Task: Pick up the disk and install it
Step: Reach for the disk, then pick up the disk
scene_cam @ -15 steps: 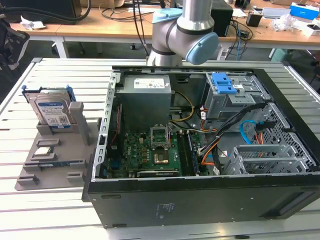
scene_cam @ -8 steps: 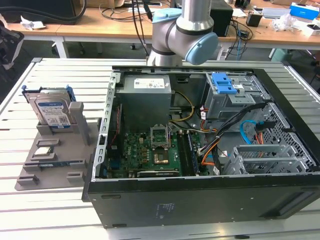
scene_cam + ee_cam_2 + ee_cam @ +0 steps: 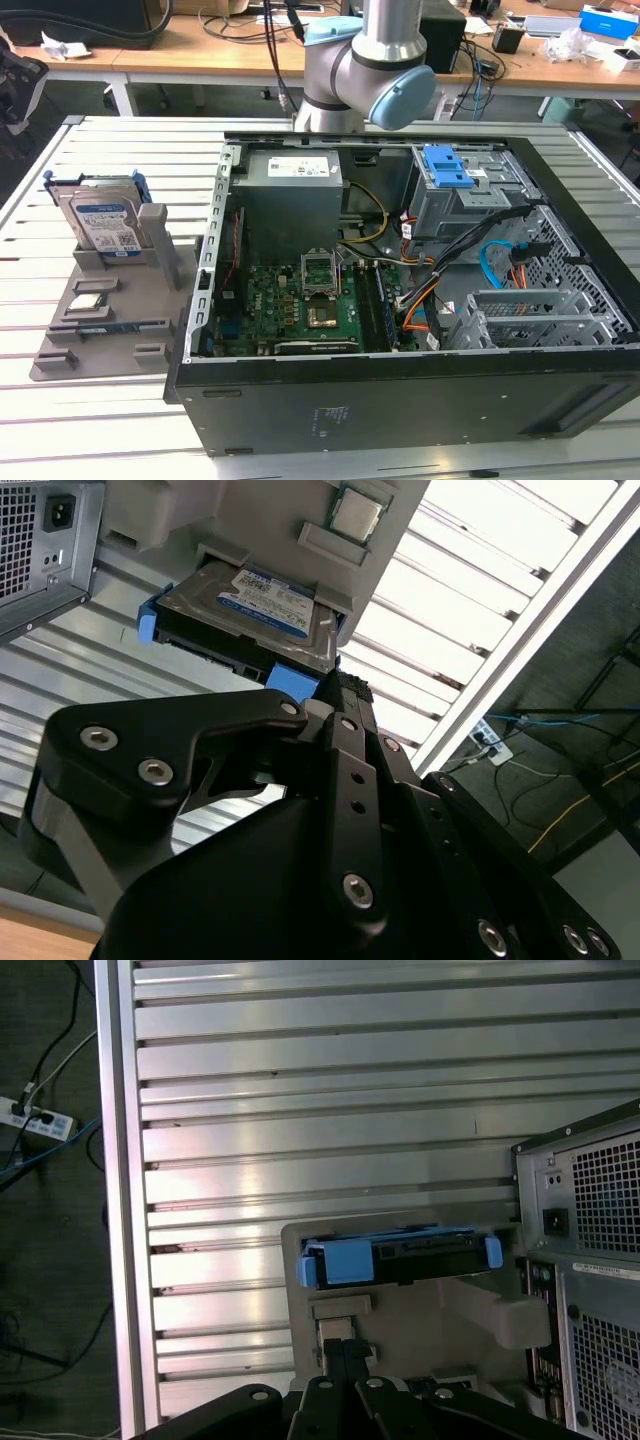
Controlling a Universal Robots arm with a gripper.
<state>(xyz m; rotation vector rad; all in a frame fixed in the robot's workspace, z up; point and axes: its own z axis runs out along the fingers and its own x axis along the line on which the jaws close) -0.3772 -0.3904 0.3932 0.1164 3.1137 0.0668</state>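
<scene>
We judge the disk (image 3: 105,225), upright in its grey holder (image 3: 158,250), rigid, fairly heavy and shock-sensitive, best gripped across its blue-railed sides. Our end effector (image 3: 345,1348) hovers nearby, closed together on nothing.

This looks like a robot lab or workshop. In the middle of the exterior view, a big black computer case with its side off (image 3: 400,400) sits on a silver ribbed metal worktop (image 3: 120,150). A grey and light blue robot arm (image 3: 360,70) stands at the top middle. Along the top edge, light wooden desks (image 3: 190,58) are messy with black cables (image 3: 271,45) and a blue box (image 3: 608,20).
</scene>
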